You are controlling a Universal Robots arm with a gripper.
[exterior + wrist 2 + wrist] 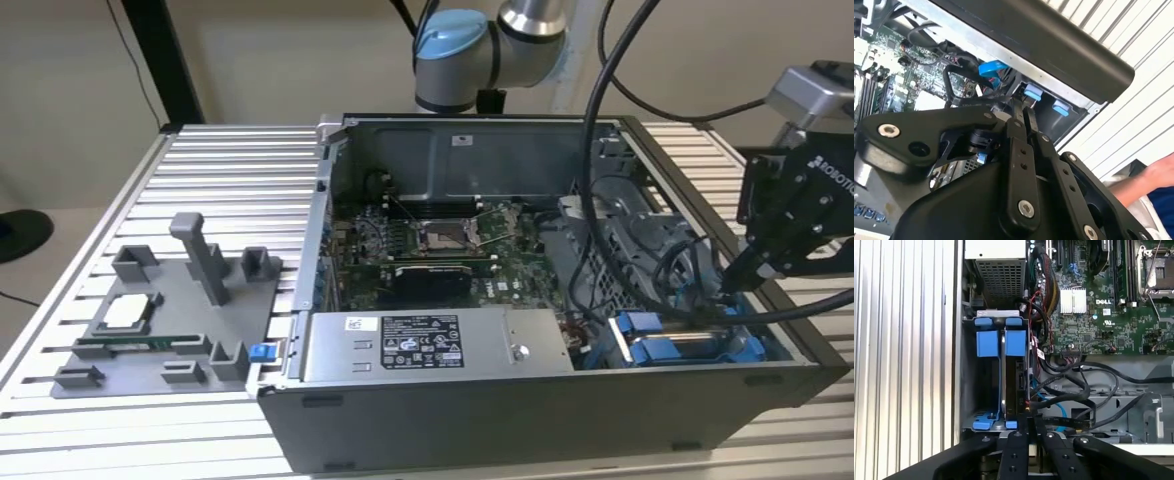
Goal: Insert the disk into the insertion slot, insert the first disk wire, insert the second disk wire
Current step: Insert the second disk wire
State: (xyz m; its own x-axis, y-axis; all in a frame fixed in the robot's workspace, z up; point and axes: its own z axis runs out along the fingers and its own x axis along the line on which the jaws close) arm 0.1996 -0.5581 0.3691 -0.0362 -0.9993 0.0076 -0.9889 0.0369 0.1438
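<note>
Ribbed aluminium slats form the table [227, 170]. An open computer case [534, 420] lies on its side on it, with the green circuit board [441, 250] facing up. At the exterior view's left a grey plastic tray [160, 320] rests on the slats, apart from the case. A grey power-supply box [427, 345] with a black-and-white label sits along the case's near wall.

The disk [1015, 375] stands on edge inside the insertion slot [968, 390], the grey metal bay in the case's corner at the exterior view's right. Bright blue tabs [989, 337] of the frame show at one end of the bay.

The gripper [1023, 112] reaches into that same corner. Its two black fingers [1015, 150] lie almost together, with only a thin dark line between them, so it is closed. Whether something thin is pinched between the tips cannot be told. In the first wrist view the tips sit at the end of the disk opposite the tabs, right among a tangle of black, red and blue wires [1074, 395]. Whether they touch the disk or a wire cannot be told.

In the exterior view the arm's blue-capped joint [454, 50] hangs behind the case's far wall. The wrist comes in from the exterior view's right, tilted so the fingers point down into the bay. Thick black cables [601, 150] loop down across the case to the wrist. In the second wrist view a person's blue sleeve [1161, 210] shows past the gripper's body.
</note>
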